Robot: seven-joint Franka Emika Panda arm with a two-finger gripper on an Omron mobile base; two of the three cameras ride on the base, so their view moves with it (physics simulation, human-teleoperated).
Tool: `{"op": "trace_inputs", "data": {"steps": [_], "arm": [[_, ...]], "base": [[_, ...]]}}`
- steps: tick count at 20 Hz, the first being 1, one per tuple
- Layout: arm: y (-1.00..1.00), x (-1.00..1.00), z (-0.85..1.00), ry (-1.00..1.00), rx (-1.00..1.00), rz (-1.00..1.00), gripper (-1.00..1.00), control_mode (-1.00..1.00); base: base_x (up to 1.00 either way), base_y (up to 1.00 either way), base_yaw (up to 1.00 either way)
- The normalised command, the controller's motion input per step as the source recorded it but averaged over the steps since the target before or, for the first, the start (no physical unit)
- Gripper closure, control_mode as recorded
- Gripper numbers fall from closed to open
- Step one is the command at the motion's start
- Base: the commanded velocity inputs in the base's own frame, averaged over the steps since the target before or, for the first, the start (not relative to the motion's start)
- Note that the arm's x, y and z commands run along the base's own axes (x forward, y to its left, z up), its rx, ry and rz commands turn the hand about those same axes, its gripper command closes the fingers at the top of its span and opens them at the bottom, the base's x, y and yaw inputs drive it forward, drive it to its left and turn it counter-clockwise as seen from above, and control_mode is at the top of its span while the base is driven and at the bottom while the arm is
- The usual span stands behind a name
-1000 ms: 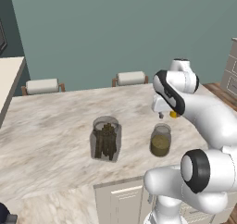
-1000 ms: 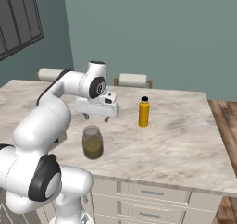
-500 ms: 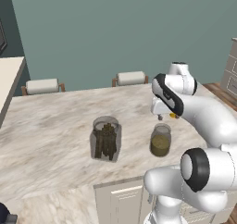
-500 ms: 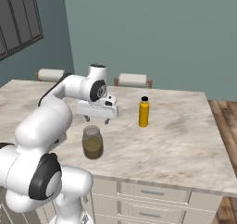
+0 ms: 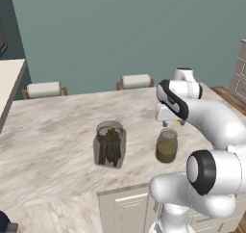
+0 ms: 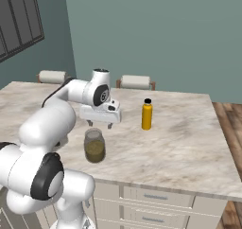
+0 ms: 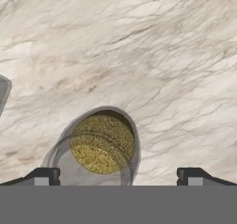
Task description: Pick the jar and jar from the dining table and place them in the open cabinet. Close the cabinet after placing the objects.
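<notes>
The small rounded clear glass jar with olive-green contents (image 5: 166, 146) stands upright near the front edge of the long beige marbled dining table (image 6: 189, 138). Directly above it hangs the two-finger gripper (image 6: 99, 123), its fingers spread wide and empty, clear of the rim. To its left stands the larger clear glass jar of dark brown sticks (image 5: 110, 144); a yellow bottle with a black cap (image 6: 147, 114) stands farther back.

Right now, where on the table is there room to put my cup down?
The table is bare right of the yellow bottle. Also left of the big jar. It's crowded around the small jar, with the open hand above it.
</notes>
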Motion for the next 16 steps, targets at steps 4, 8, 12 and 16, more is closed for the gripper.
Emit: {"op": "trace_inputs", "data": {"steps": [4, 8, 12, 16], "arm": [[0.0, -0.01, -0.11, 0.0, 0.0, 0.0, -1.0, -1.0], [0.0, -0.09, -0.09, -0.01, 0.0, 0.0, -1.0, -1.0], [0.0, -0.2, -0.07, -0.03, 0.0, 0.0, -1.0, -1.0], [0.0, -0.15, -0.03, -0.02, 0.0, 0.0, -1.0, -1.0]], "base": [[0.0, 0.0, 0.0], [0.0, 0.0, 0.0], [0.0, 0.0, 0.0], [0.0, 0.0, 0.0]]}}
